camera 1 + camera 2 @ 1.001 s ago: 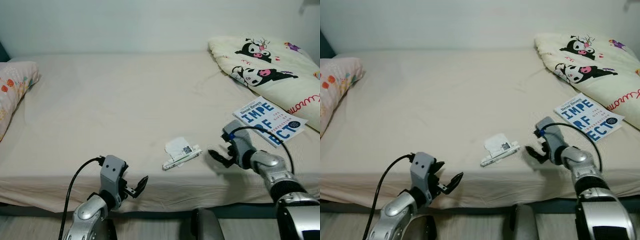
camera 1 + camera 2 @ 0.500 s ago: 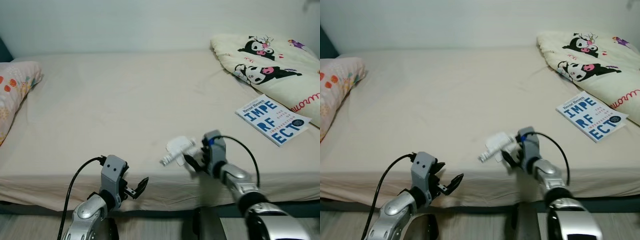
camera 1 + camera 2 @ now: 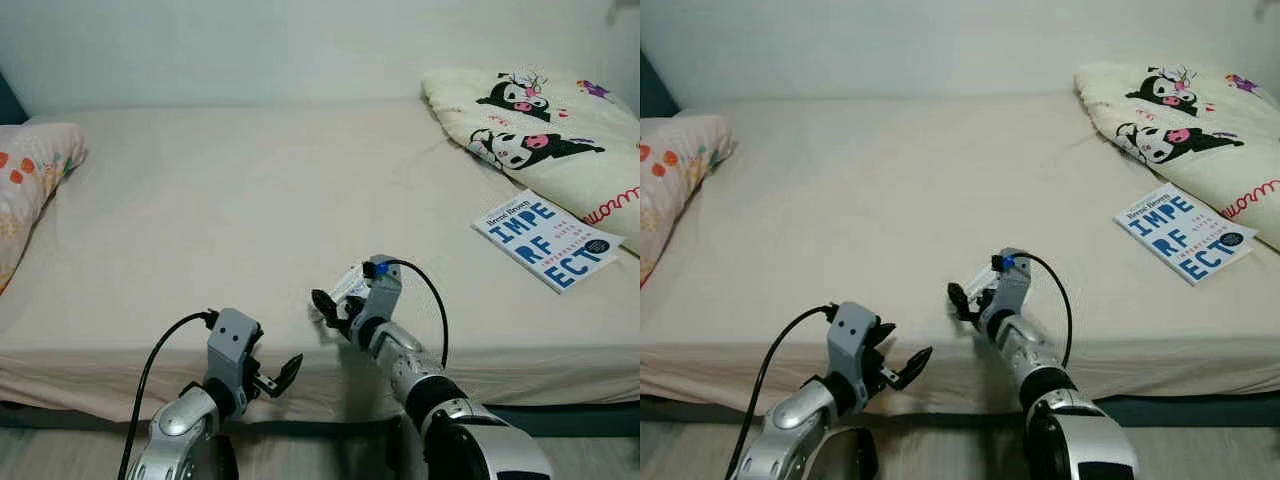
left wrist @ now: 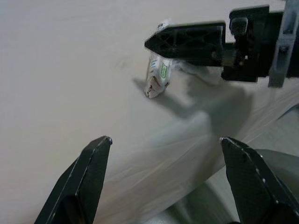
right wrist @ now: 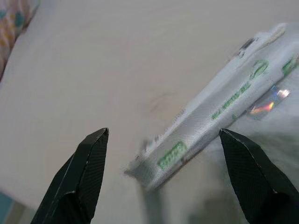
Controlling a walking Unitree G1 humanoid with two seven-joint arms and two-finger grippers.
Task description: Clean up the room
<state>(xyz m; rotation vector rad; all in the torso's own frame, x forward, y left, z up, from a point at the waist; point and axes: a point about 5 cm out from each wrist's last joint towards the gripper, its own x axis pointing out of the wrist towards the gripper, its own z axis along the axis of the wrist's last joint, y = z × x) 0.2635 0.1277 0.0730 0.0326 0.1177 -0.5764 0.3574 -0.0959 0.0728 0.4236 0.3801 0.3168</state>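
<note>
Right wrist view showed the right tool (image 5: 159, 172) released, fingers spread on either side of the white wrapper (image 5: 210, 126) lying near the bed's (image 3: 220, 200) front edge, while the left tool (image 3: 282, 375) hung released just off that edge.

Right pincer (image 3: 333, 310) reaches forward, fingers spread; left pincer (image 3: 283, 375) held low, agape.

From the head views, my right gripper (image 3: 333, 312) hid most of the white packet (image 3: 346, 290). In the right wrist view the packet's (image 5: 219, 112) print was too blurred to read. The pillow (image 3: 30, 180) was cut by the picture's edge.
</note>
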